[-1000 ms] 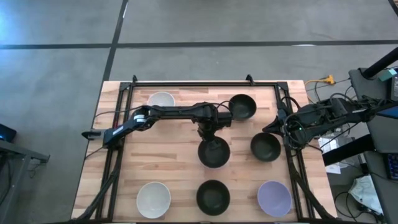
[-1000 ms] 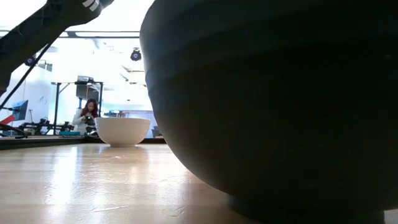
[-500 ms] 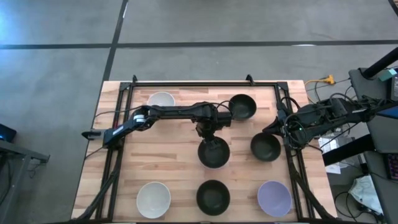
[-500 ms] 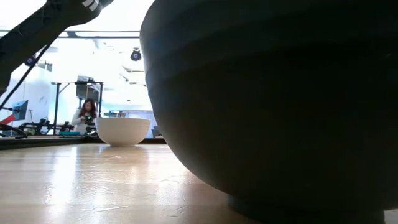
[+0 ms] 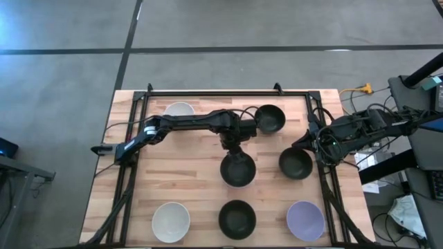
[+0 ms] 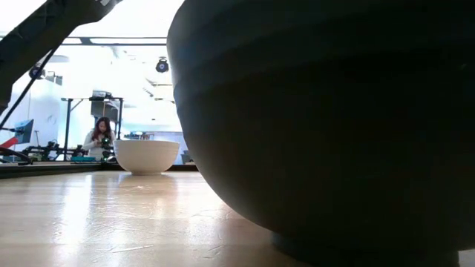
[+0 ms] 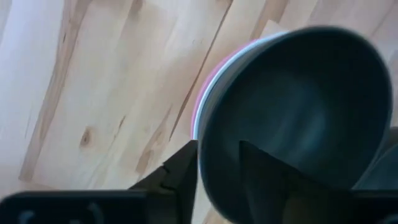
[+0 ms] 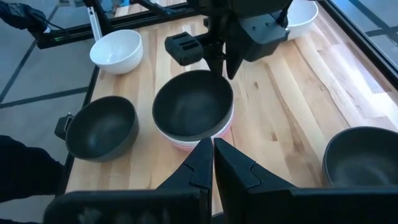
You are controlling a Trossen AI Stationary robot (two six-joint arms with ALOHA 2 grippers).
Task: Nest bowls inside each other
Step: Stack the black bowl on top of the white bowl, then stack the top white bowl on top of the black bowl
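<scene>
Jaws of the left gripper (image 7: 217, 171) apparently straddle the black bowl's (image 7: 292, 118) rim, nested in pink; release is needed next.

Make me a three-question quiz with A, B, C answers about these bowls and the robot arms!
1. Where is the pink bowl? A under a black bowl; B alone in a corner; C hanging in the air.
2. How many white bowls does the high view show? A four; B two; C none.
3. The right gripper is: A shut; B wide open; C holding a bowl.

Answers:
1. A: pink peeks out beneath black.
2. B: both sit on the left side.
3. A: its fingers meet, empty.
</scene>
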